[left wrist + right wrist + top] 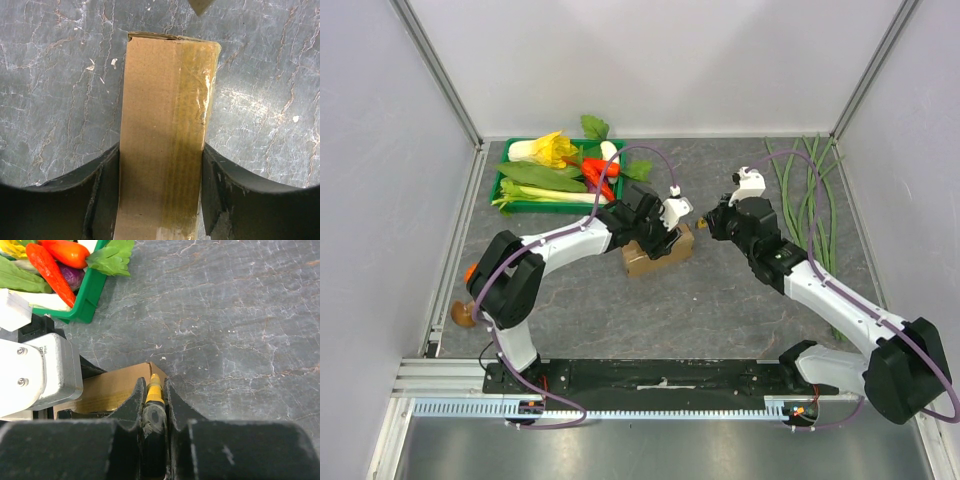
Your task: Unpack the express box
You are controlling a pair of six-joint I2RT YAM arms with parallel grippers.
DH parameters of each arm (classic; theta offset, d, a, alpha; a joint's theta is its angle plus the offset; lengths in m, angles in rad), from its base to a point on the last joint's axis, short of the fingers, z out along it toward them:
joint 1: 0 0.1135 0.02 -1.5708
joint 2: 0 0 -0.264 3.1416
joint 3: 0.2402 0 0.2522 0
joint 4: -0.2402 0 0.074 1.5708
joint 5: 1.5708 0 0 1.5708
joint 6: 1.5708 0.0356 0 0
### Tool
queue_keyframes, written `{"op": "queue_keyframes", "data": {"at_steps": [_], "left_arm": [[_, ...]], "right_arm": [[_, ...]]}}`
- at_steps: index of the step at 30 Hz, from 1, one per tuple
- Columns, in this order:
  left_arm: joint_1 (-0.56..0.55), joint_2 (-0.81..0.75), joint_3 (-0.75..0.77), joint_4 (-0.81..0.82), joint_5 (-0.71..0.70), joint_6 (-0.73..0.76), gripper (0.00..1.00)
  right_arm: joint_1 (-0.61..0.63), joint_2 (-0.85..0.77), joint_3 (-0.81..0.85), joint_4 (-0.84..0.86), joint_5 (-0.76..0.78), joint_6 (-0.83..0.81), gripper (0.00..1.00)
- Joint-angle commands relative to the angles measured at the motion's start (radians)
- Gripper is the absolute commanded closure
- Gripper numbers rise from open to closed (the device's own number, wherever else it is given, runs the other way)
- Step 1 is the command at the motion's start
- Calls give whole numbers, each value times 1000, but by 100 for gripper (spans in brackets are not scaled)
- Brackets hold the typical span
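**Top external view, left to right.** A green tray (503, 188) of vegetables (555, 165) sits at the far left of the grey stone-patterned table (720, 320). The express box (658, 257) lies near the table's middle, just right of the tray and apart from it. The left gripper (655, 228) is down over the box and hides most of its top. The right gripper (712, 224) is in the air, just right of the box's right end. Long green beans (810, 190) lie along the right edge. A small orange-brown object (463, 313) beside the left arm's base is too small to identify.

**Left wrist view.** Only this view shows the grip. The left gripper (160, 200) has its 2 dark fingers (102, 200) against both long sides of the box (165, 125), part-way closed and clamping it across its width. A strip of clear tape runs the length of the box's top face. The near end of the box is cut off by the frame.

**Right wrist view.** Only this view shows what the right gripper (154, 405) carries. Its fingers are closed tight on a slim yellow-tipped tool (154, 389), whose tip is in the air, in front of the upper corner of the box (112, 390) in this view. The tool's body is buried between the fingers, so its kind cannot be told. The left arm's white wrist housing (40, 370) covers the rest of the box. A corner of the tray (90, 295) shows at upper left.
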Motion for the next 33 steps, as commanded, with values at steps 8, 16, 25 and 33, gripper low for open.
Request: {"op": "queue_keyframes", "data": {"at_steps": [8,16,25,33], "left_arm": [[-6,-6,-71,-49,16,34,42],[-6,-6,-70,-46,16,31,42],[-6,-1,-73,-46,16,33,42],[-6,2,-73,-46,17,34,43]], "right_arm": [[-27,10,-41,164,-108,-57,100],[-28,55,-32,172,-114,-66,100],[-32,76,-31,177,-95,-86,100],[-32,75,-37,184,-89,-106,100]]}}
